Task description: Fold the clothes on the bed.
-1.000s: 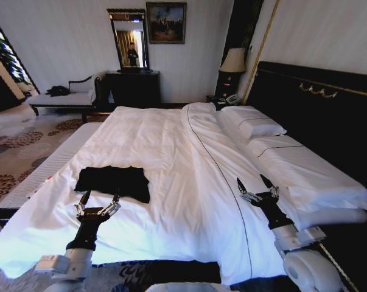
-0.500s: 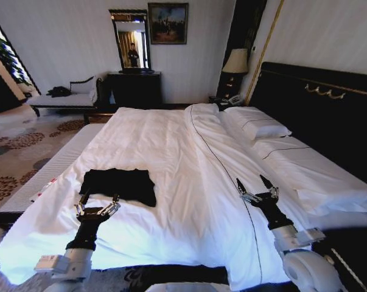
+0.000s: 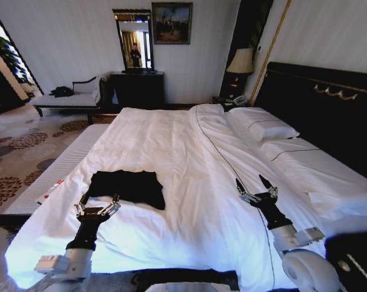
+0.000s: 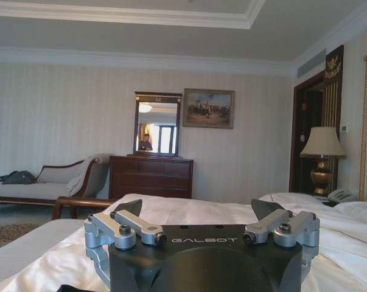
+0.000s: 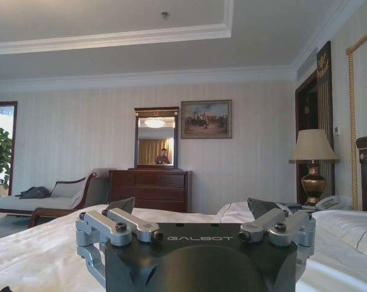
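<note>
**Black T-shirt flat on bed, both grippers empty**

Black T-shirt [image 3: 127, 187] lies lower left of frame on the white bed [image 3: 189, 152]. Looks soft, light, limp; best pinched at hem corners or sleeves. Left gripper [image 3: 97, 204] hovers at its near edge, jaws spread wide, holding nothing. Right gripper [image 3: 255, 188] lower right, wide open, empty.

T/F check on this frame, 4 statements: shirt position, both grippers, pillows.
1. The black T-shirt lies on the bed just ahead of the left gripper. True.
2. The left gripper is shut on the T-shirt. False: its fingers are open and hold nothing.
3. The right gripper is open over the white bedding. True.
4. The T-shirt lies on the pillows. False: it lies near the foot end, far from them.
</note>
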Robot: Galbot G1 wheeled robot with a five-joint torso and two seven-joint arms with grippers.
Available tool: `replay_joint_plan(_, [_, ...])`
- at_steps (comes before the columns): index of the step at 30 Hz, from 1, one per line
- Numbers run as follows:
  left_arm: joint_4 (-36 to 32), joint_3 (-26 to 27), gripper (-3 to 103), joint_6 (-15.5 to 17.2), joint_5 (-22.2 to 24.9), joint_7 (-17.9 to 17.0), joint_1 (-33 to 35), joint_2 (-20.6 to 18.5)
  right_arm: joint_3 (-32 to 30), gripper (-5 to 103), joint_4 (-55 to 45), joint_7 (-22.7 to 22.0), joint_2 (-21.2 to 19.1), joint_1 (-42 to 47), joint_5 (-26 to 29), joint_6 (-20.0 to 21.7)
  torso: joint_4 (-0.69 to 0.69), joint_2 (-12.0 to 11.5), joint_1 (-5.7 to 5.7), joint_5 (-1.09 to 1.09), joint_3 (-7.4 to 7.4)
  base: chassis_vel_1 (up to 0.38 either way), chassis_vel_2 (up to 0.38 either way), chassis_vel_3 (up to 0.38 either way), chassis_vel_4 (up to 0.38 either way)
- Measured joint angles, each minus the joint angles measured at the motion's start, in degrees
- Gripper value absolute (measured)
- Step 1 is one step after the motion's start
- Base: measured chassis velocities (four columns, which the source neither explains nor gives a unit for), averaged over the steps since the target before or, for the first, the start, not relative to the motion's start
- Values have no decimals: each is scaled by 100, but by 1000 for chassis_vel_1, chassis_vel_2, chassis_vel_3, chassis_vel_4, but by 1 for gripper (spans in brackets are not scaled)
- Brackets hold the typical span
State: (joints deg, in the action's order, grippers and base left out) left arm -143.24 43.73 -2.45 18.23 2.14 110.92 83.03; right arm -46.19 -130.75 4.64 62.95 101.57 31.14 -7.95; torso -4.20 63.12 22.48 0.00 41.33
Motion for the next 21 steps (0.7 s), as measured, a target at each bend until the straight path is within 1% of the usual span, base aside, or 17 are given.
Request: replay_joint_plan(21, [0,-9,100,-2,-21,0,3,11,54,100,45,0,-15,-35,-4,-2,0,0,0,0,0,72,74,-69,-71])
